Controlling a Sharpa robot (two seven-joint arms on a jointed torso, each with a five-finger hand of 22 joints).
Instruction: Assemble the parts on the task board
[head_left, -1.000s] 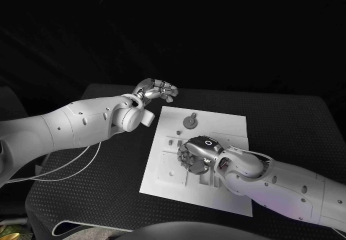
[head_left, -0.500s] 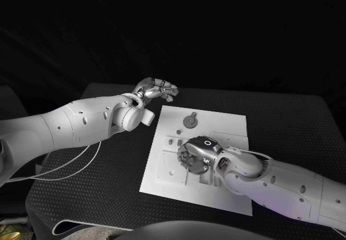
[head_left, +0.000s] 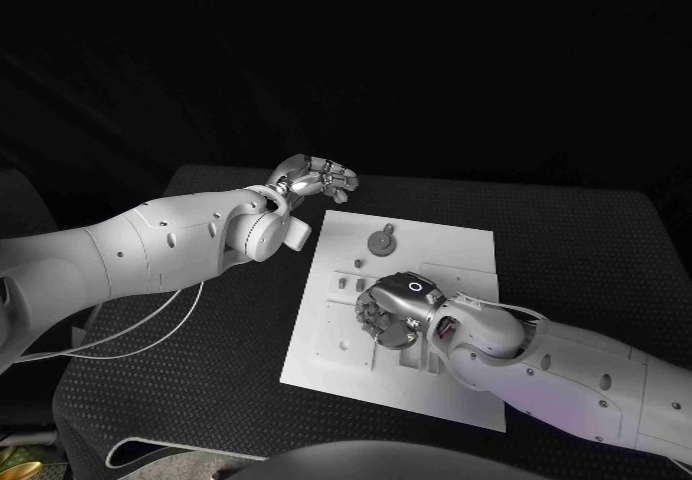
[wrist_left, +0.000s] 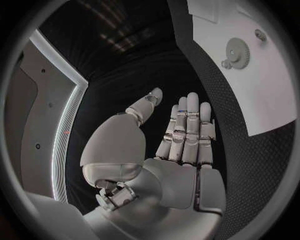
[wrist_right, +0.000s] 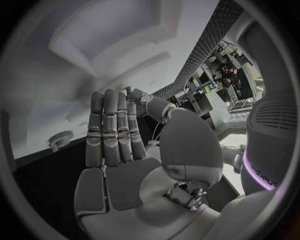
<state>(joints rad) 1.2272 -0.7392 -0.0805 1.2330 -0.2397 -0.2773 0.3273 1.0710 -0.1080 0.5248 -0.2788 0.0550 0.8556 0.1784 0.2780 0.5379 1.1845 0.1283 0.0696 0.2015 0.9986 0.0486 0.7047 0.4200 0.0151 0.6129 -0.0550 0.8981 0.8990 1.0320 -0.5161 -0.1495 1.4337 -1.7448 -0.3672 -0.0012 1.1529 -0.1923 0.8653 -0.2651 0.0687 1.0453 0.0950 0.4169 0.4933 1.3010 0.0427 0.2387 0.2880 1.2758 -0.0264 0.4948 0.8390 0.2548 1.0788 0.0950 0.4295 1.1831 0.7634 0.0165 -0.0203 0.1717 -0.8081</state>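
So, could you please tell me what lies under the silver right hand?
The silver right hand hovers over the white task board; small grey parts show beside it, and whatever lies directly beneath is covered.

White task board (head_left: 462, 250) flat mid-table — grey gear part (head_left: 381, 242) lying near far edge.

No legible text, labels, numbers or signs on the task board or table.

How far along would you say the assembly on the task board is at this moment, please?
Done: hard to tell; a round gear sits on the task board near its far edge, whether seated I cannot say. In hand: the right hand is over the board's middle, fingers bent down among small parts; a grip is not visible. The left hand hovers open off the board's far corner. Left: apparently most of it.
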